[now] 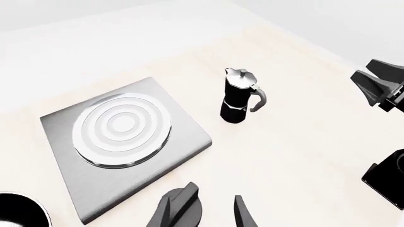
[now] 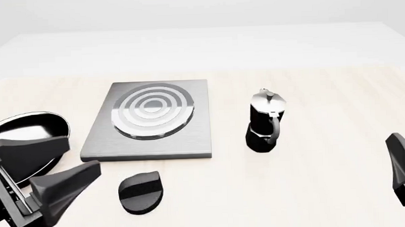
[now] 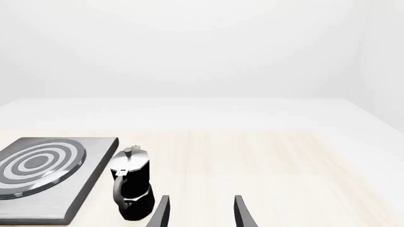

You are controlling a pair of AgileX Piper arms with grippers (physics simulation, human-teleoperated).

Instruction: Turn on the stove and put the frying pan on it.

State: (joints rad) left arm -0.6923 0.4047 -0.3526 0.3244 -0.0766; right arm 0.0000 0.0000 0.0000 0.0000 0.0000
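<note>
Grey metal stove (image 2: 149, 126) lying mid-table with bare burner rings, glossy black frying pan (image 2: 29, 130) sitting left of it, partly hidden behind the spread, empty left gripper (image 2: 53, 166), moka pot (image 2: 265, 121) standing right of the stove, black knob (image 2: 141, 192) lying near its front edge, right gripper (image 3: 200, 212) hovering parted, holding nothing.

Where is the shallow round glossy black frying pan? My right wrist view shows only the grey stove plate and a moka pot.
Observer: The shallow round glossy black frying pan lies on the table left of the flat square grey metal stove, not touching it.
Operator: Is there a control?
Observer: A small round black knob lies on the table before the stove's near edge.
Operator: The left claw?
Observer: The left claw is open beside the frying pan, holding nothing.
</note>
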